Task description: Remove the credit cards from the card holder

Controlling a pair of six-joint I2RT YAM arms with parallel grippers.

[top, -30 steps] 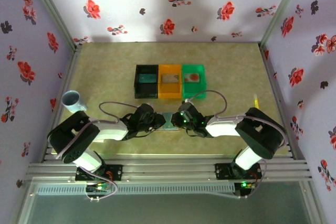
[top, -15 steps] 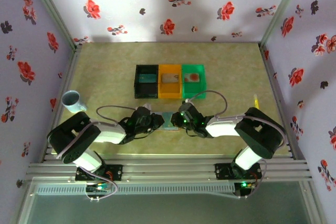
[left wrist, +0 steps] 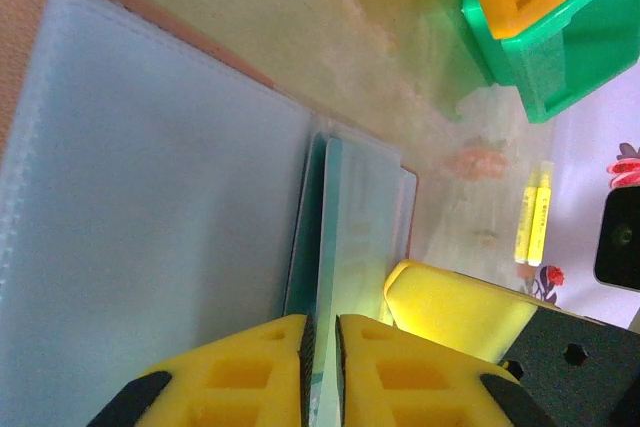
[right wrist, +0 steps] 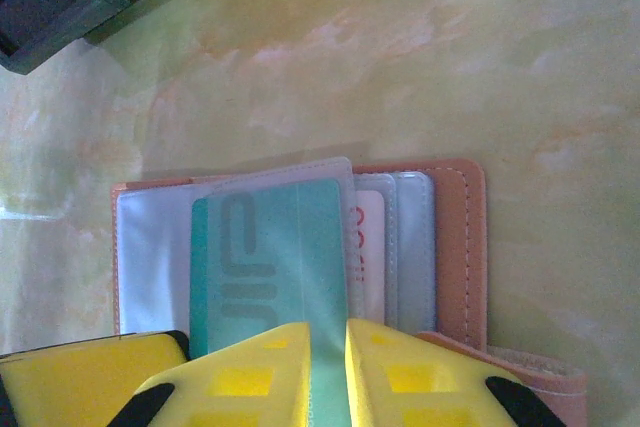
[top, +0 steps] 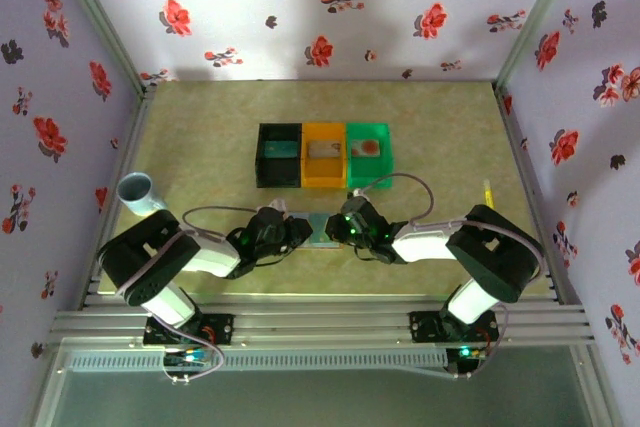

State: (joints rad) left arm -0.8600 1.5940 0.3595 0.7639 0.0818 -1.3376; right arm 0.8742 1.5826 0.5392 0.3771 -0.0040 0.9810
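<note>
The card holder (top: 320, 231) lies open on the table between both grippers, brownish-pink rim (right wrist: 462, 247) around a blue-grey inside (left wrist: 150, 197). A teal credit card (right wrist: 270, 257) stands partly raised in a clear sleeve. My right gripper (right wrist: 328, 332) is shut on its lower edge. Behind it a pale card with red marks (right wrist: 368, 237) sits in another sleeve. My left gripper (left wrist: 322, 325) is still part open around the thin edge of a sleeve page of the holder; whether the card is also between its jaws I cannot tell. The grippers (top: 300, 232) (top: 338, 230) almost touch.
Black (top: 279, 155), orange (top: 323, 154) and green (top: 368, 152) bins stand in a row behind the holder, each with a card inside. A blue cup (top: 137, 192) is at the left edge. A yellow marker (left wrist: 533, 212) lies at the right.
The left arm's elbow has swung a little toward the near edge and the left jaws have closed slightly. The holder and the right arm have stayed put.
</note>
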